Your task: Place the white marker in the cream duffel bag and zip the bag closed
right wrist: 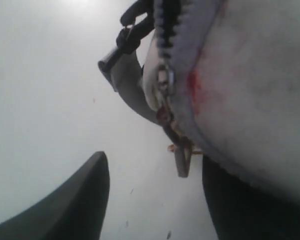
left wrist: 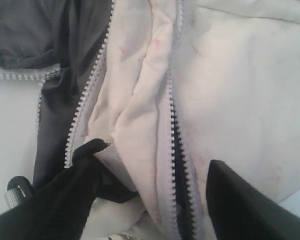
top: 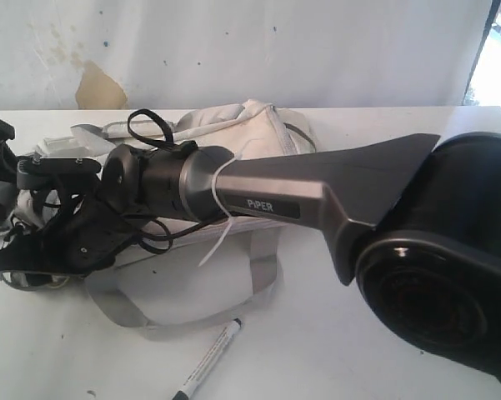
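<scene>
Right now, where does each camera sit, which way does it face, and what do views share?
Exterior: off the arms, facing across the table toward the wall; right arm reaches across bag, marker lies in front.
Left wrist: above the bag's open zipper; left gripper shows.
Right wrist: low beside the bag's zipper pull; right gripper shows.
Shared: the bag.

A white table (top: 317, 333) is seen, lightly marked with small dark specks. Behind it a white wall (top: 275, 50) is found, on which a yellowish-brown stain (top: 98, 87) is visible. At the far right, strong daylight is let in through a window (top: 498, 62) with a dark frame.
</scene>
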Action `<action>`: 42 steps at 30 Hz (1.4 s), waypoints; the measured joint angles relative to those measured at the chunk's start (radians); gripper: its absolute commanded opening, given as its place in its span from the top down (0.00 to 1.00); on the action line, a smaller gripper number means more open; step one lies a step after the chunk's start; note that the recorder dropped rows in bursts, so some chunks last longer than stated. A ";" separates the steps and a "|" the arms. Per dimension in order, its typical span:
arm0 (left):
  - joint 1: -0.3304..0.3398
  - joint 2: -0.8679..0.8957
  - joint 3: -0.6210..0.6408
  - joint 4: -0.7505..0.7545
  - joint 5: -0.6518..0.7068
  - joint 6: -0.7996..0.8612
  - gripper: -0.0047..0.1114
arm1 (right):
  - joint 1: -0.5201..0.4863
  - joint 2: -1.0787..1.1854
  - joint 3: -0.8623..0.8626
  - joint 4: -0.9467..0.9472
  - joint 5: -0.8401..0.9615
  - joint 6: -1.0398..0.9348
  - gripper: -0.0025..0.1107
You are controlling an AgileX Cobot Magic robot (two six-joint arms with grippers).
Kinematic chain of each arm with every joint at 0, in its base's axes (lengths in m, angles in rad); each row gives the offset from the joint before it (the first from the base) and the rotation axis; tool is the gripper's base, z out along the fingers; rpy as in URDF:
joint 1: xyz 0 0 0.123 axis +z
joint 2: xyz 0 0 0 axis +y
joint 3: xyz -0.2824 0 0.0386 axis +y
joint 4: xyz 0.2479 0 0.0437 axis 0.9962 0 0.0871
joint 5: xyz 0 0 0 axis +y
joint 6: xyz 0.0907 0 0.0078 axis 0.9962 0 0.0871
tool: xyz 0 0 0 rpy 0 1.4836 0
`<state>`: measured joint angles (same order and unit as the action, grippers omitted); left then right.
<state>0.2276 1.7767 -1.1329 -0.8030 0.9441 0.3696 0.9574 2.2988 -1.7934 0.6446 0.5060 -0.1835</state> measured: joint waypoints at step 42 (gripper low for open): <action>-0.042 0.016 0.033 -0.054 0.039 0.049 0.36 | 0.000 -0.063 0.000 -0.092 0.211 0.006 0.98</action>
<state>0.1859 1.7930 -1.0995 -0.8572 0.9834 0.4191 0.9574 2.2355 -1.7934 0.5522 0.7167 -0.1774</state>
